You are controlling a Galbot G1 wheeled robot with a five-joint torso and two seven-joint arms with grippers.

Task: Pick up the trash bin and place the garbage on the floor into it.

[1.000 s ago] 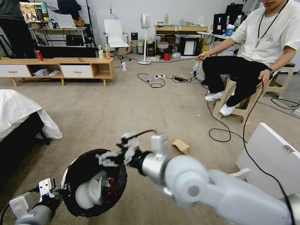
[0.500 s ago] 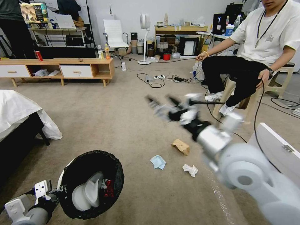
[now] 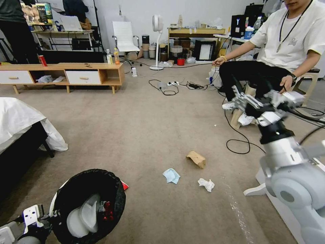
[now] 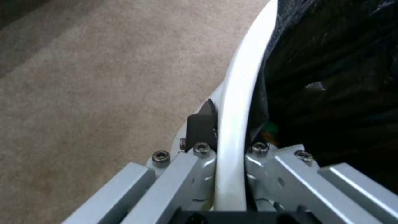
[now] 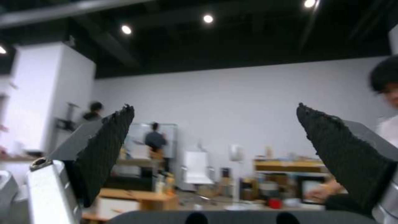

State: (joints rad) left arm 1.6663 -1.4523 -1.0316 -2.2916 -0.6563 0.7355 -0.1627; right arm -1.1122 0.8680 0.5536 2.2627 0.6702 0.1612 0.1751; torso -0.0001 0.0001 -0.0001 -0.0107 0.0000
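Observation:
The trash bin (image 3: 78,189), white with a crinkled black bag, hangs low at my left with a crushed red can (image 3: 107,210) inside. My left gripper (image 3: 35,217) is shut on its white rim (image 4: 238,118), one finger on each side. On the floor (image 3: 142,135) lies the garbage: a brown paper bag (image 3: 195,158), a light blue mask (image 3: 171,175), a white tissue (image 3: 206,184), and a red-white packet (image 3: 124,185) peeking out beside the bin. My right gripper (image 3: 248,96) is raised high at the right, open and holding nothing, its black pads (image 5: 104,149) wide apart.
A bed with a white sheet (image 3: 20,118) stands at the left. A low wooden cabinet (image 3: 67,73) runs along the back. A person sits on a stool (image 3: 254,101) at the right, with black cables (image 3: 237,139) trailing over the carpet.
My right arm has swung from above the bin up and to the right, uncovering the mask and tissue. The bin has shifted a little lower and to the left.

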